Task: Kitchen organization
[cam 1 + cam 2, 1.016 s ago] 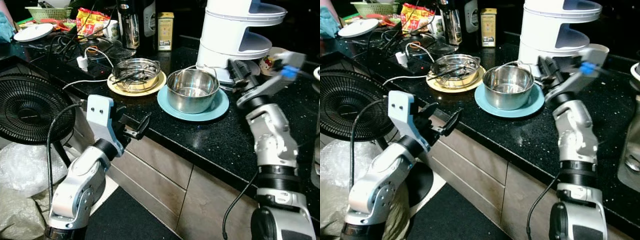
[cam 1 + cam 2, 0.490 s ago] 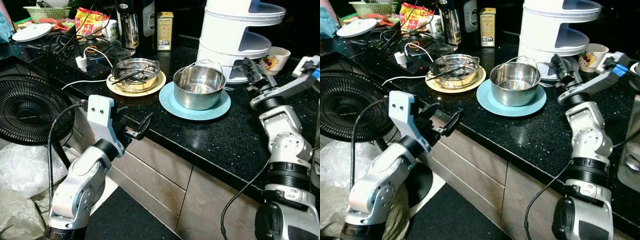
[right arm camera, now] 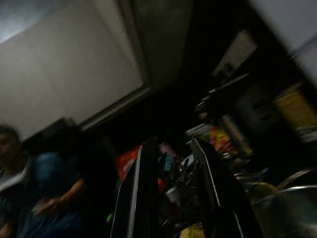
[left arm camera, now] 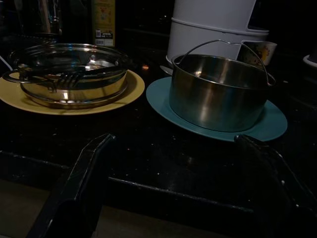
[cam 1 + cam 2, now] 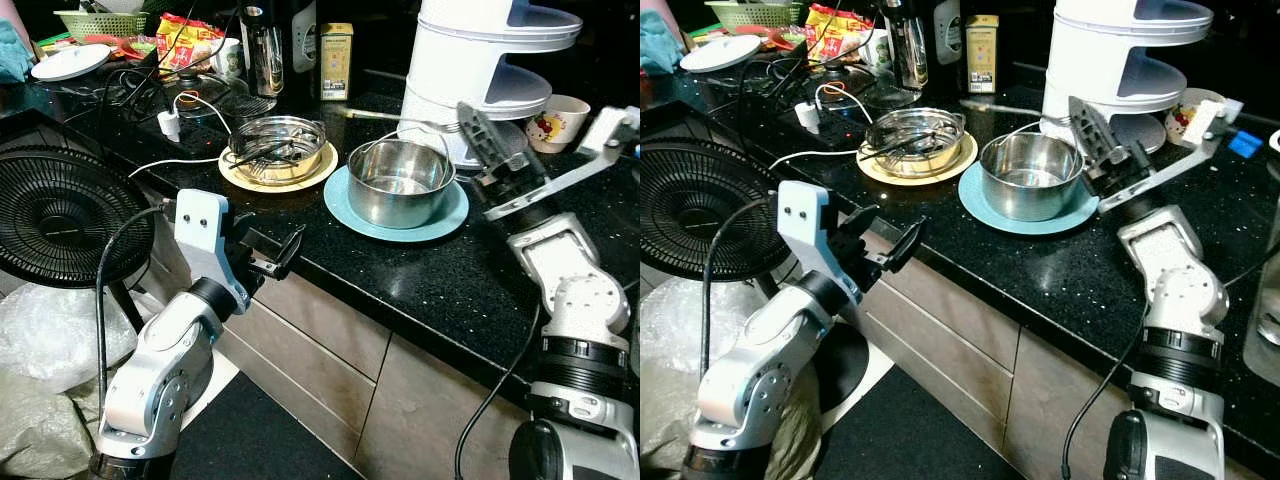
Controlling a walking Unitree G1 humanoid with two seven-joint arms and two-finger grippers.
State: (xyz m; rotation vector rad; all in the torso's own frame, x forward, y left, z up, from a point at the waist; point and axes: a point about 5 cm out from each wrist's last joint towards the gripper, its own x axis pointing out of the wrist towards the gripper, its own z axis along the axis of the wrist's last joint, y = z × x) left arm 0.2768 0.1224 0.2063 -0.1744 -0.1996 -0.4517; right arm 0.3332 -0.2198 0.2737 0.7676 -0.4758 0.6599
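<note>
A steel pot (image 5: 400, 180) with a thin bail handle sits on a blue plate (image 5: 445, 215) on the black counter. Left of it, a shallow steel bowl (image 5: 275, 145) holding utensils rests on a yellow plate (image 5: 235, 170). My left gripper (image 5: 270, 245) hangs open at the counter's front edge, below the yellow plate, with nothing between its fingers (image 4: 84, 178). My right gripper (image 5: 1080, 110) is raised just right of the pot, fingers slanting up and to the left, a little apart and holding a fork.
A white tiered rack (image 5: 480, 60) stands behind the pot, a printed cup (image 5: 557, 120) to its right. Cables and a white plug (image 5: 170, 125), a steel flask (image 5: 265, 60) and a yellow tin (image 5: 335, 60) crowd the back left. A black fan (image 5: 60, 215) stands beside the counter. A blurred person (image 3: 29, 188) appears.
My right forearm has swung and tilted, so its fingers now point up beside the pot's right rim instead of lying by the rack. The left arm is still. The camera shifted slightly.
</note>
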